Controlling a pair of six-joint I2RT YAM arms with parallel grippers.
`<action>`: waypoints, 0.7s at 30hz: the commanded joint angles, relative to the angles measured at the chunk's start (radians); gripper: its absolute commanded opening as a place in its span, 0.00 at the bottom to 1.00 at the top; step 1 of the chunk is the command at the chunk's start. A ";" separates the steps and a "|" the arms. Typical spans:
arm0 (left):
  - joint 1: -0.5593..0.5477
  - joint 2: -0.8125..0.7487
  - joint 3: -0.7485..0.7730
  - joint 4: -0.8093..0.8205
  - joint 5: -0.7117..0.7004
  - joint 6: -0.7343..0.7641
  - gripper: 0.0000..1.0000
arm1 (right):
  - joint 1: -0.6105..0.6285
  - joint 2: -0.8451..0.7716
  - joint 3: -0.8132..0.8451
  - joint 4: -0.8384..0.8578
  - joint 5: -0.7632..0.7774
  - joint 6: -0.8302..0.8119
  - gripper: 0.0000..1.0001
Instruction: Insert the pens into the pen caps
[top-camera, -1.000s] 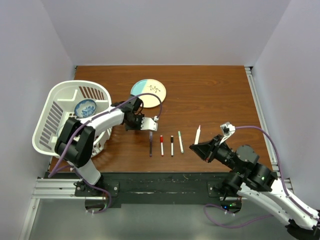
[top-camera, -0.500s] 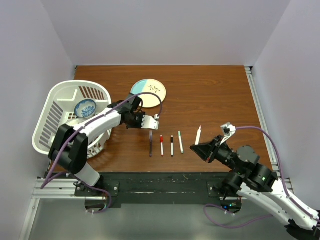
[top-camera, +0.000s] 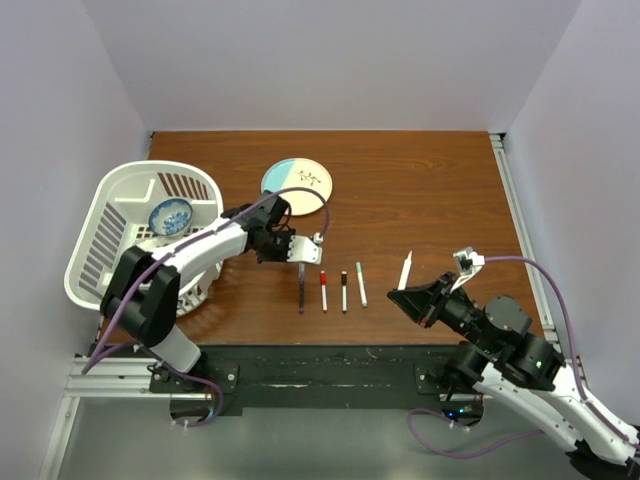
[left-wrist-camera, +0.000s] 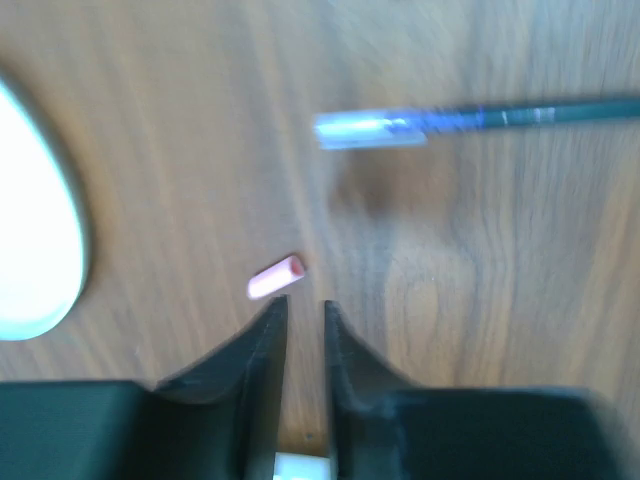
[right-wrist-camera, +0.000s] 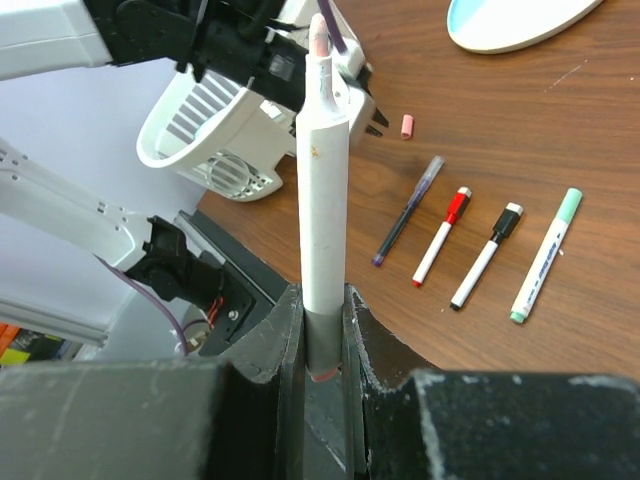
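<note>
In the top view, the left end effector (top-camera: 301, 249) hung over the desk (top-camera: 420, 190) just behind the far end of the dark purple pen (top-camera: 301, 290). The right end effector (top-camera: 416, 297) stood well apart at the right and clenched the white pen (top-camera: 405, 270), whose tip pointed away from the arm bases. I could not find the pink cap in this view with certainty.

In the left wrist view, the pink cap (left-wrist-camera: 276, 278) lay on the desk just ahead of the fingertips (left-wrist-camera: 270, 325) and a little to their left, not between them. Its long axis ran almost across the view, slightly tilted. The jaws were nearly together, with only a narrow slit and nothing in it.

In the right wrist view, the right end effector (right-wrist-camera: 322, 300) grasped the white pen (right-wrist-camera: 323, 180) by its back end, with the pink tip up. The pink cap (right-wrist-camera: 407, 125) lay beside the left arm, so I judged the left arm the nearer one to fetch it.
</note>
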 joint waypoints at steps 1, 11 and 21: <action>-0.005 -0.139 0.079 0.112 0.060 -0.245 0.38 | 0.003 -0.005 0.044 -0.008 0.031 -0.007 0.00; -0.007 -0.169 0.300 0.108 -0.237 -0.995 1.00 | 0.004 -0.025 0.040 -0.014 0.033 0.000 0.00; -0.002 -0.235 0.150 0.231 -0.081 -1.706 1.00 | 0.004 -0.059 0.043 -0.039 0.050 0.004 0.00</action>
